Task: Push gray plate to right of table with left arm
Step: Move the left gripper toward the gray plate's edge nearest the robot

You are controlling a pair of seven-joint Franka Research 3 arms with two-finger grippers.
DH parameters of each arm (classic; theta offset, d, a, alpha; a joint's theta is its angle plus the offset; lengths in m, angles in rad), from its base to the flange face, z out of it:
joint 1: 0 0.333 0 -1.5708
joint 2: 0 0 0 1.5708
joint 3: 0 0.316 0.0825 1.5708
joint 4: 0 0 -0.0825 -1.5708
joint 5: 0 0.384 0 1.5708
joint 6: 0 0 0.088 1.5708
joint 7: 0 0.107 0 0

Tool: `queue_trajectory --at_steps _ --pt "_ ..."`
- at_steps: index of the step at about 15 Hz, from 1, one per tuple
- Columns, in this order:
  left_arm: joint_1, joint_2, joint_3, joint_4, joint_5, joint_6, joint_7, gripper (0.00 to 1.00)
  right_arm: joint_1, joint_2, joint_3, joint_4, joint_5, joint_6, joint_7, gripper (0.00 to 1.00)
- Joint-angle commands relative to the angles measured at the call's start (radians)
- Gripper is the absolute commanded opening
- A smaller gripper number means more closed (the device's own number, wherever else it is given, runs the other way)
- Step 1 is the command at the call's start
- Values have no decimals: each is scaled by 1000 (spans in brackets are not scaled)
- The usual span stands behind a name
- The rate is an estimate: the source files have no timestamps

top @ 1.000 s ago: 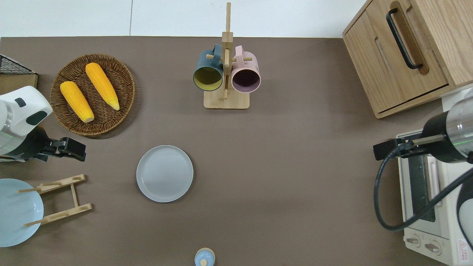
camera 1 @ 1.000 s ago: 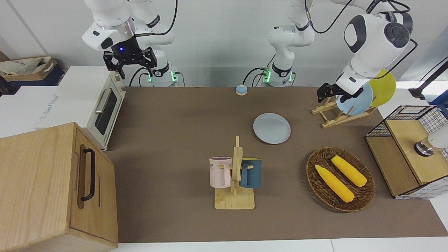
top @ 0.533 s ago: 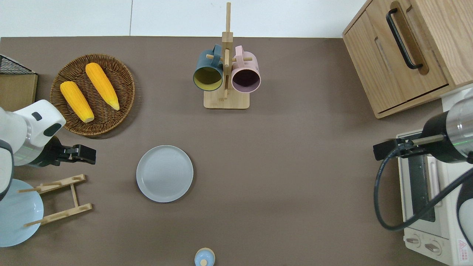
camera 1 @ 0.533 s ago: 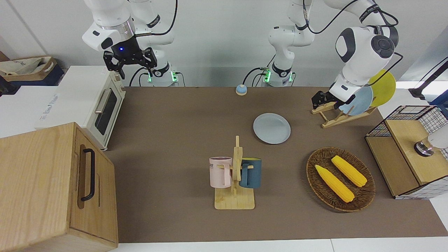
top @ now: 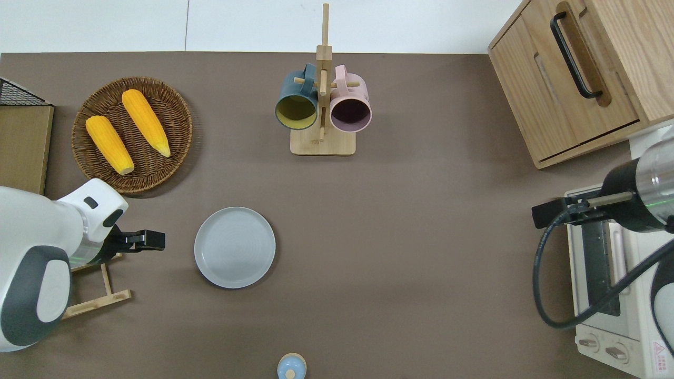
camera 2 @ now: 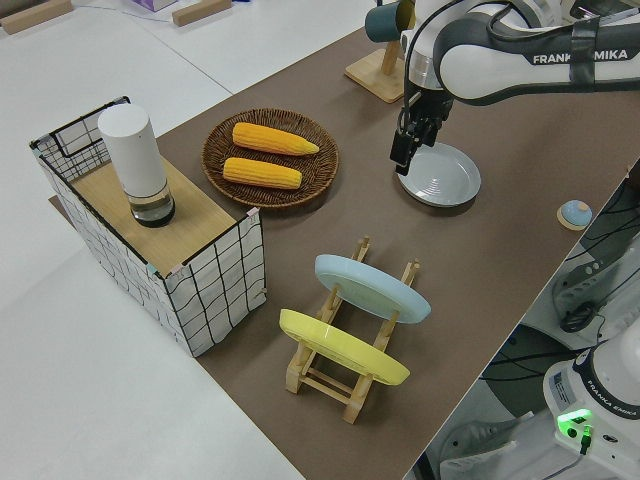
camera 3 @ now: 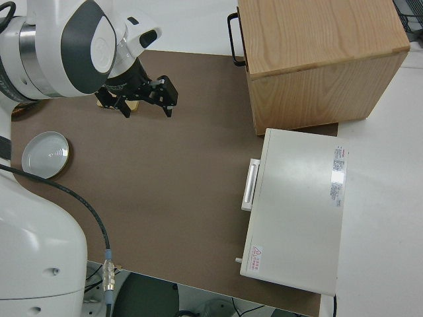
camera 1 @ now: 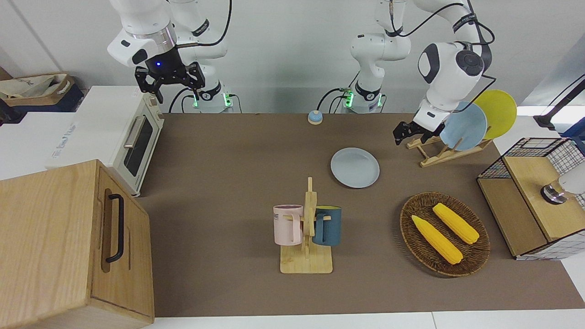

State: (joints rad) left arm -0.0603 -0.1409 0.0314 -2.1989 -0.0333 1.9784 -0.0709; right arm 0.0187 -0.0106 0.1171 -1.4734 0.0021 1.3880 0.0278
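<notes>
The gray plate is seen lying flat on the table, between the plate rack and the table's middle, nearer the robots than the mug stand. The left gripper is held over bare table just beside the plate, apart from its rim; it is open. The right arm is parked, its gripper spread apart.

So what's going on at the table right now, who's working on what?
The left arm's claw sits beside the gray plate, on the side toward the left arm's end of the table, not yet touching it. The plate lies flat on the brown table, between the wooden dish rack and the table's middle. The push has not started. The right arm is parked, its claw open.
</notes>
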Motion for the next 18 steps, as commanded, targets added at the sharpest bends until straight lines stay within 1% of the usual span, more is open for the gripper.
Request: queue_trajectory --at_steps 1,3,7,11,14,16,18 --pt "-6 -62 -25 -143 -11 127 -52 995 -20 -6 15 4 10 -12 1 983" --pt "-6 -66 -37 -185 -13 177 -87 995 -20 -6 15 4 10 -12 0 983" --pt "-6 -65 -65 -243 -14 267 -101 995 -20 -6 13 4 10 -14 0 983" --pt "-6 -60 -71 -320 -30 384 -116 995 -20 -6 15 4 10 -12 1 983" --pt "-6 -46 -88 -338 -33 425 -118 993 -20 -6 15 4 10 -12 0 983" --pt "-6 -32 -91 -351 -48 459 -128 993 -20 -6 13 4 10 -14 0 983" --pt "-6 -11 -116 -367 -60 502 -156 993 -20 -6 15 4 10 -12 1 983"
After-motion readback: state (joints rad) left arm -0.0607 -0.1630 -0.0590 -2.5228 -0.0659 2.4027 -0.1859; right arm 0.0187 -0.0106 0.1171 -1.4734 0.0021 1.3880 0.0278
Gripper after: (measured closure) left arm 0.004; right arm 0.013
